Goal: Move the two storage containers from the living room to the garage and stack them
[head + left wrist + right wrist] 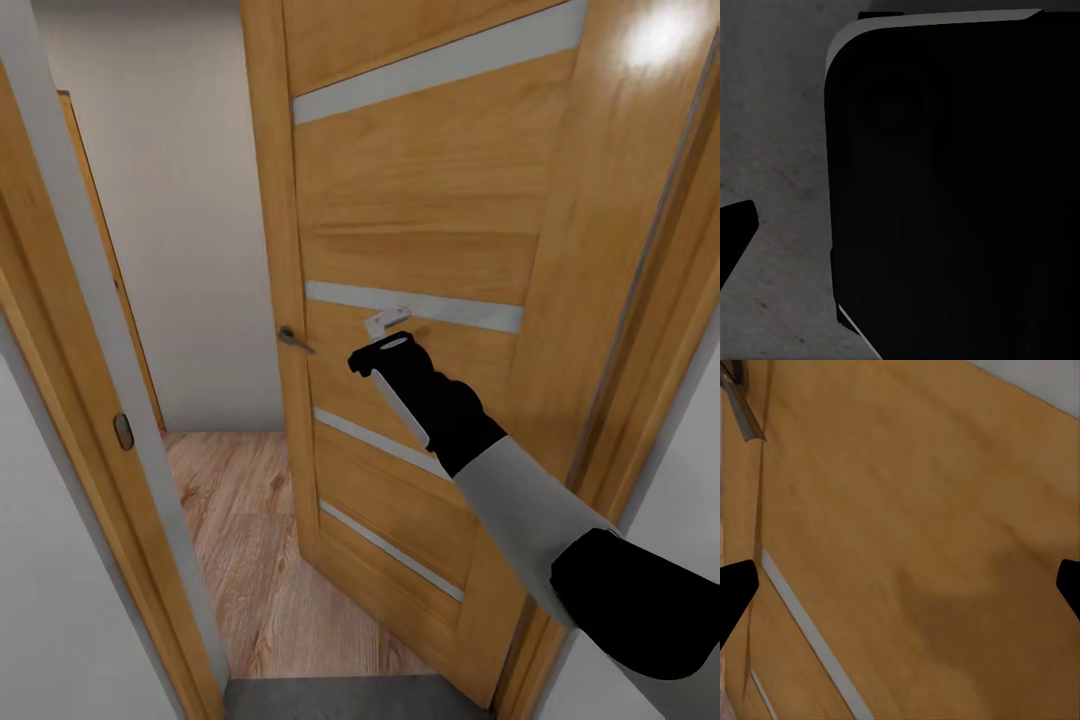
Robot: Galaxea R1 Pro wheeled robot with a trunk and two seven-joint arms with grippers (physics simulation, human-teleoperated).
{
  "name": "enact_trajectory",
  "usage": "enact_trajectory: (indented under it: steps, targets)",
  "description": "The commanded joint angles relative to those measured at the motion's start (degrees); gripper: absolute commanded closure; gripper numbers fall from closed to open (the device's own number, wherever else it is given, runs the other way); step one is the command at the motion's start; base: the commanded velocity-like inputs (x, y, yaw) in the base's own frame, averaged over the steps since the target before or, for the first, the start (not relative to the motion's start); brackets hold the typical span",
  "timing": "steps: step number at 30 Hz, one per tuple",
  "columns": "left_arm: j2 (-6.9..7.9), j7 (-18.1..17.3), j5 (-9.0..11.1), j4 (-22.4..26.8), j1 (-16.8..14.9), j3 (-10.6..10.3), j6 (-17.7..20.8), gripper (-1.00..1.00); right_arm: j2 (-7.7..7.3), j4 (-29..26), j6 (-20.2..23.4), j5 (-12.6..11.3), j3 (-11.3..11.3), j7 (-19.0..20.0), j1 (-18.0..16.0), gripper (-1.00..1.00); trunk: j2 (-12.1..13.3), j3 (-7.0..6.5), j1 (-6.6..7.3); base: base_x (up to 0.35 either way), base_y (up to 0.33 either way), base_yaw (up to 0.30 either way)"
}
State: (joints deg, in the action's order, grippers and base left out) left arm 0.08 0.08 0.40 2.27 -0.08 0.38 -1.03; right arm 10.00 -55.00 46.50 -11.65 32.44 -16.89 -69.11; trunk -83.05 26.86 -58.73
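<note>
We stood at the half-open wooden door (420, 250), our right tool (385, 345) spread wide and empty against its panel, the left tool's state unclear, no storage containers in sight, so hauling and stacking apparently remained.

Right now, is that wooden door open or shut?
Partly open: the wooden door is swung off its frame, showing wood-plank floor beyond. The right gripper is at its panel.
</note>
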Motion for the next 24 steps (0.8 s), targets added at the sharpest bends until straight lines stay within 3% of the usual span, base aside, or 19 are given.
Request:
enact_trajectory:
  steps: [1, 16, 21, 24]
  targets:
    - [0.00, 0.0, 0.0, 0.0, 0.0, 0.0, -0.1, -1.00, 0.00, 0.0, -0.1, -0.6, 0.1, -0.5, -0.1, -1.00, 0.0, 0.06, 0.00, 0.000, 0.000, 0.000]
    - [0.09, 0.0, 0.3, 0.0, 0.0, 0.1, -0.1, -1.00, 0.00, 0.1, -0.6, -1.0, 0.1, -0.5, 0.0, -1.00, 0.0, 0.06, 0.00, 0.000, 0.000, 0.000]
    - [0.09, -0.1, 0.2, 0.0, -0.1, 0.1, -0.1, -1.00, 0.00, 1.7, -2.3, -2.5, 1.7, -1.1, 0.1, -1.00, 0.0, 0.06, 0.00, 0.000, 0.000, 0.000]
    - [0.09, -0.1, 0.2, 0.0, -0.1, 0.2, -0.1, -1.00, 0.00, 1.1, -1.3, -2.2, 1.6, -0.3, 0.1, -1.00, 0.0, 0.06, 0.00, 0.000, 0.000, 0.000]
